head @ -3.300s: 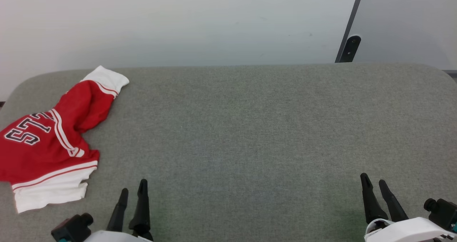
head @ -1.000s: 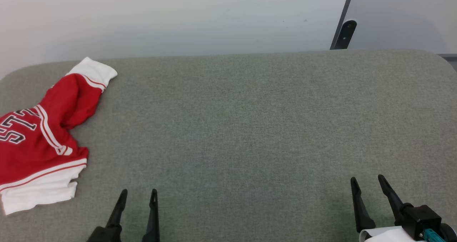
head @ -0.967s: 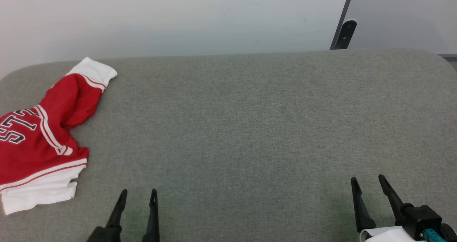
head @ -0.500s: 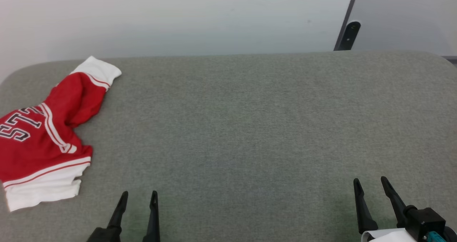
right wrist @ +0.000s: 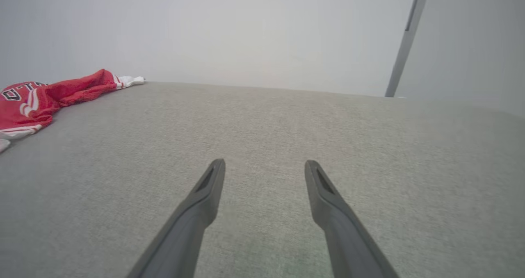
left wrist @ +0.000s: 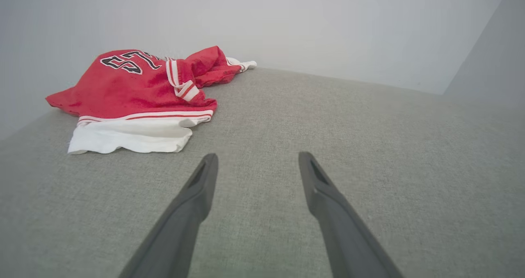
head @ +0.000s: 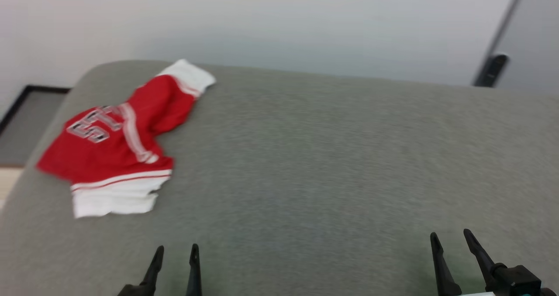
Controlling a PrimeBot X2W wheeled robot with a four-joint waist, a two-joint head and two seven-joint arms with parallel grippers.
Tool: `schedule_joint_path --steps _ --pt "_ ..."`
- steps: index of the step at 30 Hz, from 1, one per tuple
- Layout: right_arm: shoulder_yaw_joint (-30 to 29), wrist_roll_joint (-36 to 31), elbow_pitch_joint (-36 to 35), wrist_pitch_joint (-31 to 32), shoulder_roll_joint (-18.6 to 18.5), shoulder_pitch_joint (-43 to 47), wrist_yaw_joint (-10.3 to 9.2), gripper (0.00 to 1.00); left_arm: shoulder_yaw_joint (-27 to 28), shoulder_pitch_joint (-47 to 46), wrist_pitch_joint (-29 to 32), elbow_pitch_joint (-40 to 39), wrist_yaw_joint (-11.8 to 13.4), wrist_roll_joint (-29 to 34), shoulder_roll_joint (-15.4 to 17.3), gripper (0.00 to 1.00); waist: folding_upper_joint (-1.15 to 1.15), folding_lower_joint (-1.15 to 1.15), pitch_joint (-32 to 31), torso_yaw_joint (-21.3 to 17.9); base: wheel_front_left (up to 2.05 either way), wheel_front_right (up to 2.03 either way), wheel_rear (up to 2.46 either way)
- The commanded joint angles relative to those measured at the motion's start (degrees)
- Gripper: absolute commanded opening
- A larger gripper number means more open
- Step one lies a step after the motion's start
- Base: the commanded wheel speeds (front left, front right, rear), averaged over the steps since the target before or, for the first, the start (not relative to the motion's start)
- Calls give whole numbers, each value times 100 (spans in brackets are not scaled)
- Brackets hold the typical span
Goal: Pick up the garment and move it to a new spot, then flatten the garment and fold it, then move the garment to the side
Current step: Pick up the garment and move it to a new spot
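The garment, a red shirt with white striped sleeve ends and black block letters outlined in white, lay crumpled at the far left of the grey fabric-covered desk, close to its rounded left corner. 1 white sleeve end pointed toward the wall behind, the other spread toward the near edge, and the body was bunched and partly doubled over itself, so only some of the lettering could be read. Nothing touched it. The left pincer hovered low at the near edge, to the right of the garment and apart from it, its 2 dark fingers spread and empty; the left wrist view showed the near white sleeve end ahead and to the left of those fingers. The right pincer sat well apart, at the near right of the desk, likewise spread wide with nothing between its fingers. Judging from this, the task had barely begun: the pickup was not yet made, and the move to a new spot, the flattening, the folding and the final shift aside were all left to do. The head view was somewhat blurred.
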Motion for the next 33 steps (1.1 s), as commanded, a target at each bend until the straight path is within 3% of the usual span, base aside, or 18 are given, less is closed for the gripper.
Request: schedule_joint_path --steps 1,12,25,33 --pt "15 -22 -33 23 -22 71 2 100 -22 57 -4 10 20 -35 13 100 0 0 -139 700 0 0 0" --pt "343 54 -127 213 -158 -9 2 100 -158 237 -4 -95 185 -237 15 100 0 0 -126 1996 0 0 0" --pt "1233 326 130 442 -587 -865 1 100 -106 589 -4 -715 746 -748 9 100 0 0 173 2152 0 0 0" --pt "1299 434 275 337 -641 -895 1 100 -51 500 -4 -826 713 -803 9 100 0 0 117 2111 0 0 0"
